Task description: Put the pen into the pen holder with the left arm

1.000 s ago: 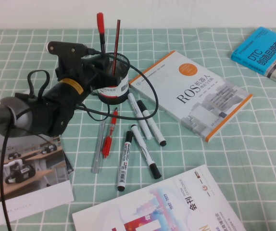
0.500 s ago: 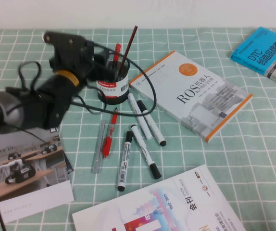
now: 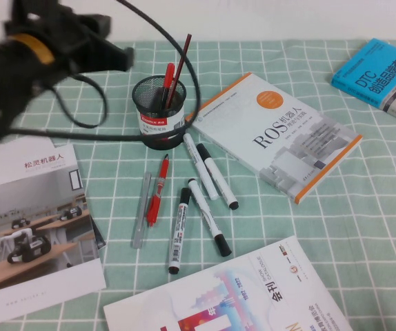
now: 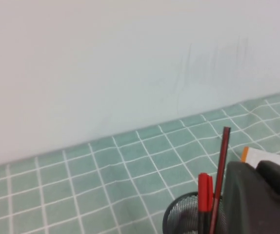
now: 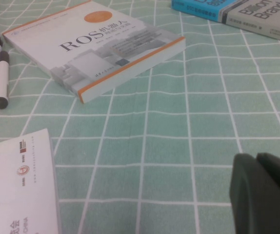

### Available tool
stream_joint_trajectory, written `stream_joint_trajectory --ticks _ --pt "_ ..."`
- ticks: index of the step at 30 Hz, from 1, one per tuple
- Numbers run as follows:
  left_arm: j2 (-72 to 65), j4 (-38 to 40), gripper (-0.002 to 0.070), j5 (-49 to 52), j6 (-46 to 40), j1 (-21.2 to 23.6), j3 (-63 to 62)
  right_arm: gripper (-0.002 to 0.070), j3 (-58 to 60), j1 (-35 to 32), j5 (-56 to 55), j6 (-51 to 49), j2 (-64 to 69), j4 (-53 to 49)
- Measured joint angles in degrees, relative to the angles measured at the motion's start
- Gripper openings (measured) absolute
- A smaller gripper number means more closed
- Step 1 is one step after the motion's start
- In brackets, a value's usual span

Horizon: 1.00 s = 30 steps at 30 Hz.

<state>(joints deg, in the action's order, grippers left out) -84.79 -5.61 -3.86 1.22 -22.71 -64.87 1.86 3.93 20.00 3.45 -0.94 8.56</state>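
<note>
The left gripper (image 3: 119, 58) hangs blurred above the tabletop's (image 3: 363, 221) far-left corner, holding nothing; its jaws are shut. The pen (image 3: 166, 84) stands in the pen holder (image 3: 159, 114) beside a dark-red stick (image 3: 180, 61). The right gripper (image 5: 264, 195) has its jaws together, low over the tabletop's right side

**Green checked bench against a plain pale wall**

Bench (image 3: 363, 227) covered edge to edge in a mint-green cloth (image 4: 130, 156) ruled with thin white lines into squares. Behind its far edge, a bare whitish wall (image 4: 106, 58), flat and unmarked apart from faint vertical streaks. Evenly lit, soft and diffuse, with only weak shadows on the cloth. No window, floor or other furniture visible in any view.
</note>
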Motion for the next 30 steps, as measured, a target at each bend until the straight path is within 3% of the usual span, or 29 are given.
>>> stream_joint_trajectory --ticks 5,14,24,30 --pt "10.79 -0.09 0.0000 3.36 0.00 0.00 5.59 -0.0022 0.00 0.00 0.00 0.00 0.00 0.00" --pt "35.12 -0.09 -0.0001 3.52 0.06 0.00 26.59 -0.0022 0.00 0.00 0.00 0.00 0.00 0.00" --pt "57.95 0.13 -0.0001 3.86 7.90 0.00 45.96 -0.0022 0.00 0.00 0.00 0.00 0.00 0.00" --pt "64.93 0.24 -0.0001 4.80 13.31 0.00 55.70 -0.0022 0.00 0.00 0.00 0.00 0.00 0.00"
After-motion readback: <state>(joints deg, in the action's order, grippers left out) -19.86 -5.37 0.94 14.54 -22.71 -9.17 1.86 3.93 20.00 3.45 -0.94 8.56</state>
